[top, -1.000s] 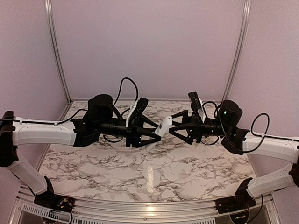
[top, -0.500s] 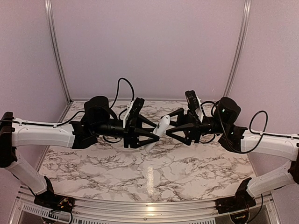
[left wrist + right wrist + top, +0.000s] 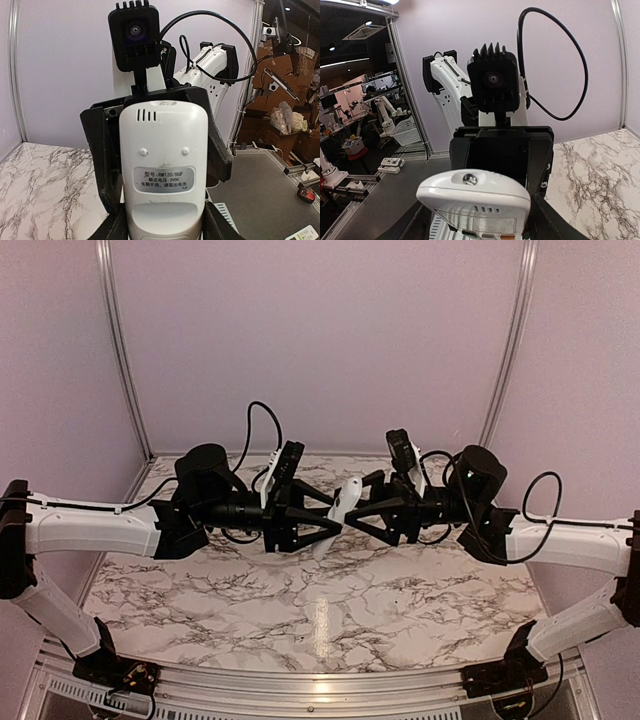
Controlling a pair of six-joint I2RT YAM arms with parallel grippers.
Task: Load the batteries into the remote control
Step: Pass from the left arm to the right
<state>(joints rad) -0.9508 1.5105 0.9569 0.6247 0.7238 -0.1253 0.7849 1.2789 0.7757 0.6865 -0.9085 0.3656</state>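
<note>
Above the table [image 3: 250,605], the remote control [image 3: 346,504] between left gripper [image 3: 335,516] and right gripper [image 3: 360,504] (facing head-on).

We note lilac back wall [image 3: 320,340], side walls same colour. Aluminium posts [image 3: 120,350] stand in both back corners. Table top [image 3: 400,610] has white marble pattern with grey veins; light reflection [image 3: 322,620] near front middle. Aluminium rail [image 3: 320,680] along near edge. Beyond enclosure we see stacked cardboard boxes [image 3: 282,65], grey bench [image 3: 265,190], white basket [image 3: 404,132], ceiling lamp [image 3: 367,22] in dim workshop.
</note>
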